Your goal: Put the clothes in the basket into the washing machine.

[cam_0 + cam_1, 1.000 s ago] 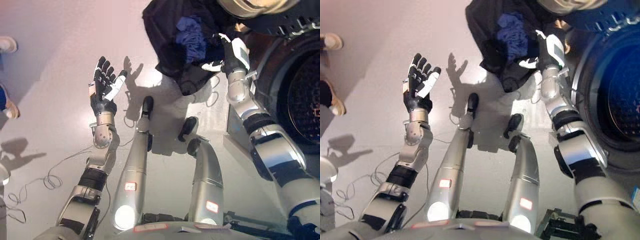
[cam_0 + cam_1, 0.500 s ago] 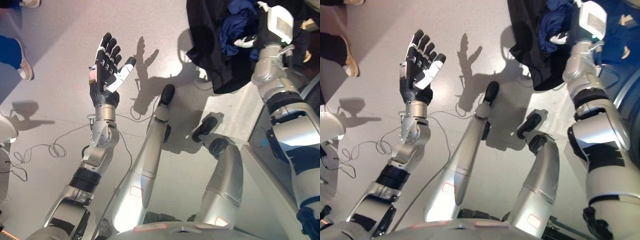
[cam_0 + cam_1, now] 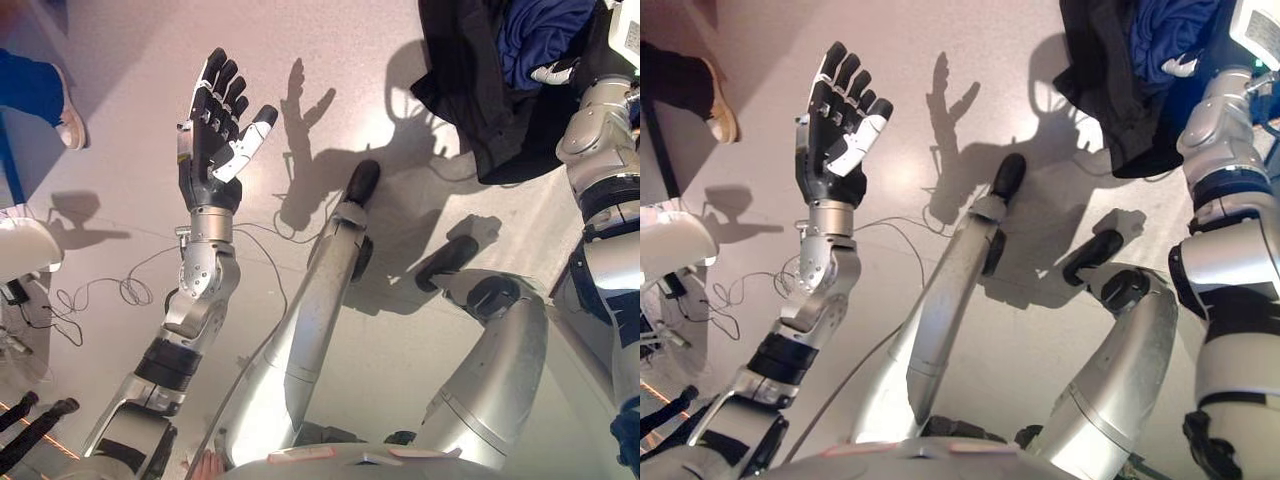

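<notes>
Mid-load: dark clothes (image 3: 480, 90) not yet gripped at upper right, with neither basket nor washing machine in sight.

Right hand (image 3: 560, 70) at the top right edge, white-tipped fingers spread open at a black garment with blue cloth (image 3: 535, 30) bunched inside it. Left hand (image 3: 215, 125) raised over bare floor at left, fingers straight and spread, palm empty. No bundle lifted at this moment, judging by the open right hand; delivery into the drum not yet done, and how much laundry remains impossible to tell from here. Person's blue-clad leg and pale shoe (image 3: 70, 120) at the left edge. No legible writing on the clothes.
</notes>
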